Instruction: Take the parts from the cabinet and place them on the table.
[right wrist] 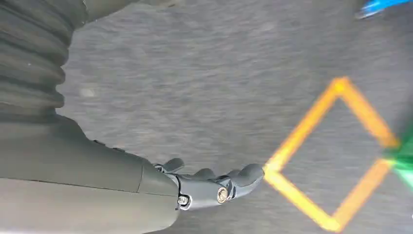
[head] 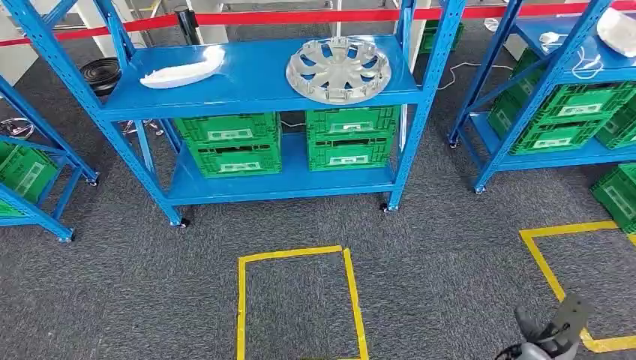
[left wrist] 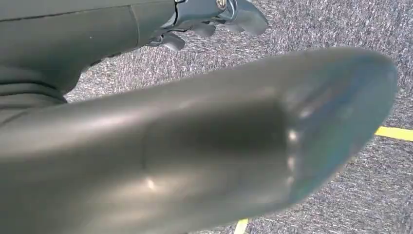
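Hubcap (head: 339, 69) and white part (head: 182, 72) sit on blue cabinet (head: 255, 90) top shelf. Right hand (right wrist: 214, 187) empty, fingers extended; left hand (left wrist: 214, 22) looks empty too, view blurry.

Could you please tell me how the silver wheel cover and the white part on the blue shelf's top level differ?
The silver wheel cover is round with spoke cut-outs; the white part is long, narrow and plain. The wheel cover is metallic grey, the white part matte white. The wheel cover lies toward the shelf's right end, the white part toward its left. Both lie flat on the top level of the blue shelf, untouched.
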